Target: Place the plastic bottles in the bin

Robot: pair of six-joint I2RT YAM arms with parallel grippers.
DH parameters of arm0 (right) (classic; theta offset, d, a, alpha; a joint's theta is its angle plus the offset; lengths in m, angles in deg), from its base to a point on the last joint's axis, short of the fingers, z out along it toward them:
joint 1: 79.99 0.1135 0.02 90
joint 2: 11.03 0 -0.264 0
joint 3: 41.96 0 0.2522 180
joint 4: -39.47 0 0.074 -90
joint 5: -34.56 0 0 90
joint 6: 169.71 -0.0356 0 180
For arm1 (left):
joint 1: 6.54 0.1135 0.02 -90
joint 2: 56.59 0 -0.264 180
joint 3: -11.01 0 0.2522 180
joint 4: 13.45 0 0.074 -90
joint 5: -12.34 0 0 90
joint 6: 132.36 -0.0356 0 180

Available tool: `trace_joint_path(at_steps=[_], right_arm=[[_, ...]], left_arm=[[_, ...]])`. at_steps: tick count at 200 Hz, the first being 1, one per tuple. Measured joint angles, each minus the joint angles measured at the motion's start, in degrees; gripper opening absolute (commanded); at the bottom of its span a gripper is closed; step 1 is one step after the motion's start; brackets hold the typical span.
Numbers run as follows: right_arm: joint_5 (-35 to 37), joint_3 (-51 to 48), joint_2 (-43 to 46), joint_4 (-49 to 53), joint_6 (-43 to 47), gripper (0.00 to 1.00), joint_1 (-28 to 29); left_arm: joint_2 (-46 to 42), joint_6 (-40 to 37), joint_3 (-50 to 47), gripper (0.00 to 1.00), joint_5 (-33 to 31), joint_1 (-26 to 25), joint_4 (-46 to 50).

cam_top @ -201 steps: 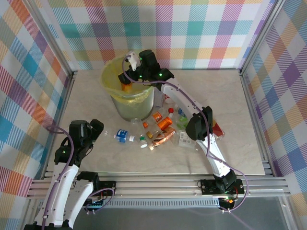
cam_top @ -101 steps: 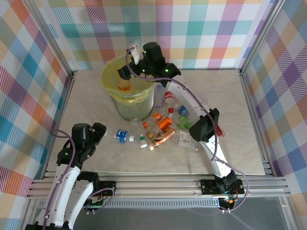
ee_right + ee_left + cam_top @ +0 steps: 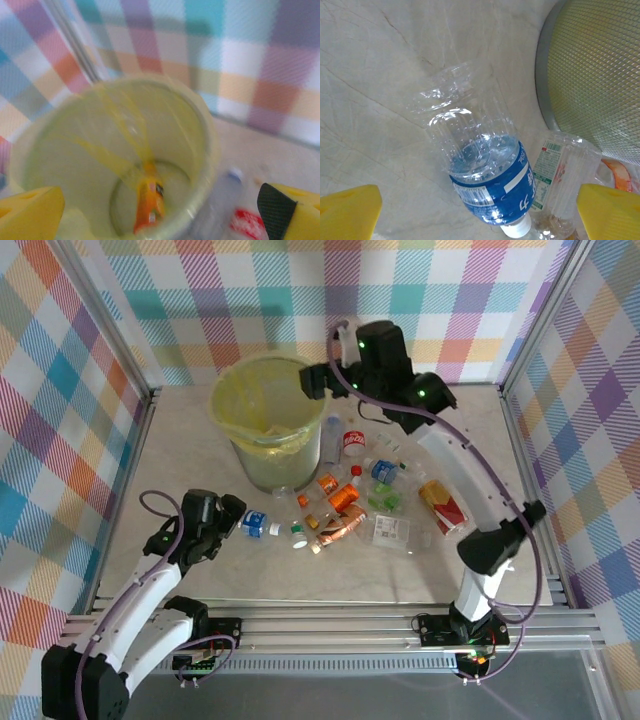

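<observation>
1. Right gripper [image 3: 316,380] hangs in the air at the far right rim of the bin, its jaws spread wide and nothing between them. Left gripper [image 3: 229,512] is low over the near left part of the table, also spread wide and empty, with a blue-labelled bottle lying just ahead of its fingertips.
2. Table [image 3: 190,455] is a pale marbled surface, bare on its left and far right sides.
3. Bin [image 3: 275,462] stands upright at the far left-centre of the table, lined with a yellow bag folded over its rim. The right wrist view looks down into it, blurred, and shows an orange bottle [image 3: 149,200] lying at the bottom.
4. Plastic bottles [image 3: 345,505] lie scattered on the table to the right of the bin and in front of it, most of them touching or just beside one another.
5. Blue-labelled bottle [image 3: 485,175] lies on its side at the left end of the scatter, crushed at its base, white cap away from the left gripper. A clear bottle with a green and white label [image 3: 555,175] lies against it, next to the foot of the bin.
6. Red-labelled bottle [image 3: 353,439] lies close to the right of the bin.
</observation>
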Motion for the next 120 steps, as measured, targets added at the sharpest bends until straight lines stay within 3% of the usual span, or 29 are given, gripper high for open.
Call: trace_joint_path(at_steps=[49,120], right_arm=[[3.7,-26.8,13.2,0.3,-8.5,1.00,-8.8],[3.4,-48.1,29.3,0.2,-15.2,1.00,-23.3]], left_arm=[[7.9,0.7,-0.4,1.00,-0.5,-1.9,-6.0],[16.5,0.8,-0.4,1.00,-0.6,-2.0,-11.0]])
